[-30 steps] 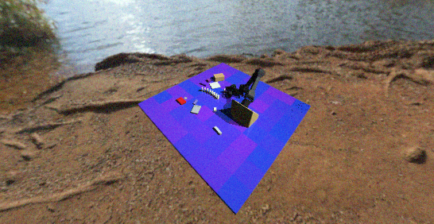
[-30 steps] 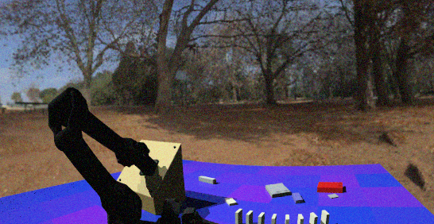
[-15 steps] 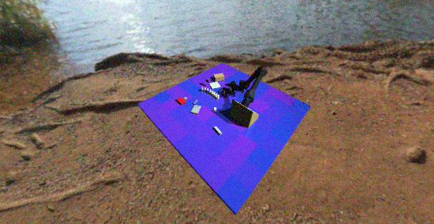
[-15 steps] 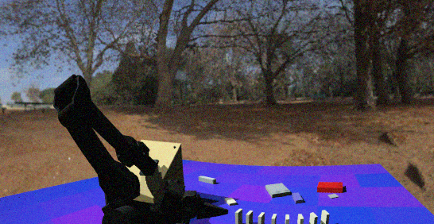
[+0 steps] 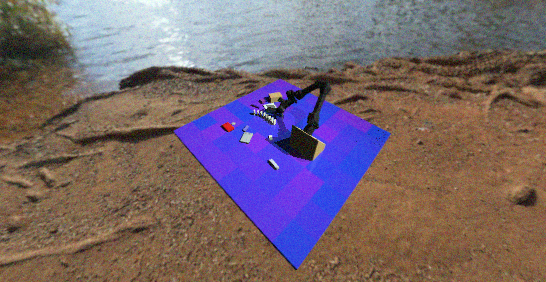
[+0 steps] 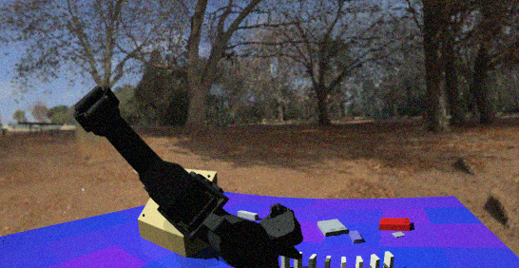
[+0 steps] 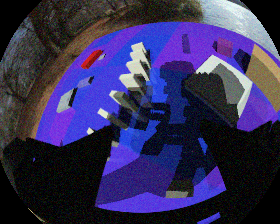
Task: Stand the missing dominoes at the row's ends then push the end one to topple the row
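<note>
A row of several upright cream dominoes [image 5: 265, 117] [image 6: 328, 261] [image 7: 122, 97] stands on the blue-purple mat. The near end of the row is partly cut off by a finger in the wrist view. My gripper [image 5: 278, 111] [image 7: 159, 127] is open and empty, pitched downward beside the near part of the row. A pale-ended block [image 7: 177, 194], mostly in shadow, shows low between the spread fingers; I cannot tell whether it stands or lies. A small white block [image 5: 270, 137] sits off the row. A white block [image 5: 273, 164] [image 6: 247, 215] lies farther away.
A large tan wedge [image 5: 318, 150] [image 6: 157, 227] is near the arm base. A grey slab [image 5: 246, 137] [image 6: 333, 227] [image 7: 66, 102], red block [image 5: 228, 126] [image 6: 394, 223] [image 7: 92, 59] and purple block [image 6: 356, 237] [image 7: 86, 81] lie on one side; a white slab [image 5: 270, 106] and tan box [image 5: 275, 96] [image 7: 266, 77] on the other.
</note>
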### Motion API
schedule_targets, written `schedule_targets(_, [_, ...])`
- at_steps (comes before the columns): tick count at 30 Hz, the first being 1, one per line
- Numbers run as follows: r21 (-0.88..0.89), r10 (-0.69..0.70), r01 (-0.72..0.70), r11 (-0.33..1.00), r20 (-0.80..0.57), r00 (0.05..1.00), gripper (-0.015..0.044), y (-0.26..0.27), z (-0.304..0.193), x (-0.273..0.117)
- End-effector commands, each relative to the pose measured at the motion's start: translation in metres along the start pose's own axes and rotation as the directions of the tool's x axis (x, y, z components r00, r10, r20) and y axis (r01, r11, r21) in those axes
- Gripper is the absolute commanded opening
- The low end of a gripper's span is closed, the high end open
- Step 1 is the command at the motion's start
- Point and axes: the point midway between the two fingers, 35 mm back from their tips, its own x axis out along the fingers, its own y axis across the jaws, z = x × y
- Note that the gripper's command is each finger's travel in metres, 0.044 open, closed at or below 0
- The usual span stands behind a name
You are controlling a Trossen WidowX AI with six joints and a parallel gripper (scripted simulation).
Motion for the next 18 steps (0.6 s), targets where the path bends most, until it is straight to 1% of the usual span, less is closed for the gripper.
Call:
schedule_targets(1, [0.035,-0.017,0.026,0.999,-0.229,0.973,0.044,0.008,0.0,-0.002])
schedule_targets(3, [0.031,-0.052,0.069,0.997,-0.391,0.919,0.044,0.015,0.001,-0.013])
schedule_targets(5, [-0.015,-0.125,0.138,0.99,-0.534,0.836,0.044,0.019,0.004,-0.03])
schedule_targets(7, [-0.102,-0.233,0.219,0.97,-0.64,0.732,0.044,0.018,0.01,-0.054])
schedule_targets(8, [-0.146,-0.282,0.25,0.957,-0.668,0.688,0.044,0.016,0.014,-0.064])
schedule_targets(10, [-0.184,-0.324,0.275,0.943,-0.685,0.653,0.044,0.015,0.018,-0.073])
schedule_targets(18, [-0.184,-0.324,0.275,0.943,-0.685,0.653,0.044,0.015,0.018,-0.073])
